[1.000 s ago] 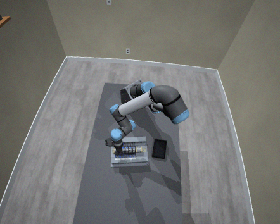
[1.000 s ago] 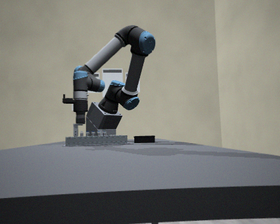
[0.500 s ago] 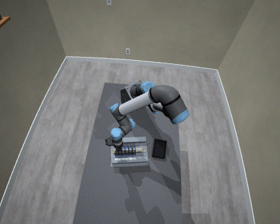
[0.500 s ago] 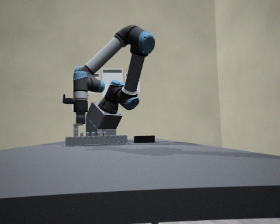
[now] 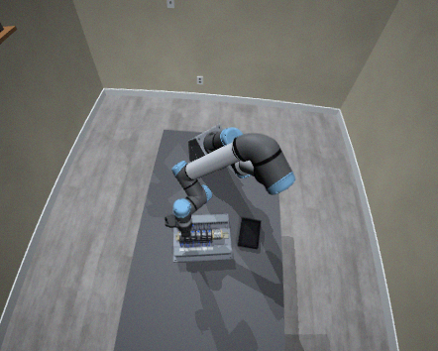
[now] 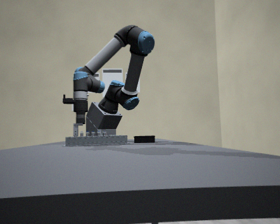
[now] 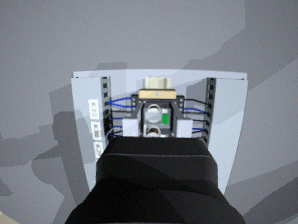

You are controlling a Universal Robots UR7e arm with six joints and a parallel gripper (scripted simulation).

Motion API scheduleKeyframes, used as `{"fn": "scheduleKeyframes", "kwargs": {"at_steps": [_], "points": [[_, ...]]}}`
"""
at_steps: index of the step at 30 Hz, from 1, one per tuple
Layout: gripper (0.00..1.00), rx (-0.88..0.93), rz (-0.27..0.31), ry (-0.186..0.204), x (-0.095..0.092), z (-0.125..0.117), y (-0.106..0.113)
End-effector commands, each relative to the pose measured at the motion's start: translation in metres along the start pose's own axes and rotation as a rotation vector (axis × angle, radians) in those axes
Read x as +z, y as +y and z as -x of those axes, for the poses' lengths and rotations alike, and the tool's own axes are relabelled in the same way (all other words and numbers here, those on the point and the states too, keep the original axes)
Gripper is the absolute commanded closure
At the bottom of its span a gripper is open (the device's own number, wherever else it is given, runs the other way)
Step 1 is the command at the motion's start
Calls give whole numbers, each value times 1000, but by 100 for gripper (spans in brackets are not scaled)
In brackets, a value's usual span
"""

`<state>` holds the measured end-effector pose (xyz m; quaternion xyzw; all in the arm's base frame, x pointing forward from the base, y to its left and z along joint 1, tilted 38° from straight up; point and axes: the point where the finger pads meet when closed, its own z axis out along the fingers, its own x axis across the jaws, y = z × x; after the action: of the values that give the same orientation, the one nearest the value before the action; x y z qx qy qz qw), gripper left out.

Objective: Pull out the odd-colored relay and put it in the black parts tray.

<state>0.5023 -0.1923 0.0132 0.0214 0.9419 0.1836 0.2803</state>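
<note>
The grey relay panel [image 5: 201,244] lies flat on the dark table, with a row of relays across it. My gripper [image 5: 184,237] points straight down at the left end of the row and is open around a relay with a green button [image 7: 154,117]. In the side view a light grey finger stands higher than the relays on the panel [image 6: 95,139], under the gripper [image 6: 78,124]. In the wrist view the fingers show on both sides of the relay, beyond the black gripper body. The black parts tray [image 5: 249,233] lies to the right of the panel; it also shows in the side view [image 6: 144,138].
The arm's base [image 5: 206,144] sits on a slanted mount at the far end of the table. The arm's elbow [image 5: 268,164] hangs above the table behind the tray. The table edges lie well away from the panel.
</note>
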Motion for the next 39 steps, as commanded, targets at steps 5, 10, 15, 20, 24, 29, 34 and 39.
{"fn": "scheduleKeyframes", "kwargs": {"at_steps": [5,10,15,20,24,29,34,39], "points": [[100,0,-1,-23,-1,0,0],[100,0,-1,-25,-1,0,0],[100,0,-1,-30,-1,-1,0],[100,0,-1,-46,-1,-1,0],[100,0,-1,-51,-1,-1,0],[100,0,-1,-48,-1,-1,0],[100,0,-1,4,-1,-1,0],[100,0,-1,34,-2,-1,0]]}}
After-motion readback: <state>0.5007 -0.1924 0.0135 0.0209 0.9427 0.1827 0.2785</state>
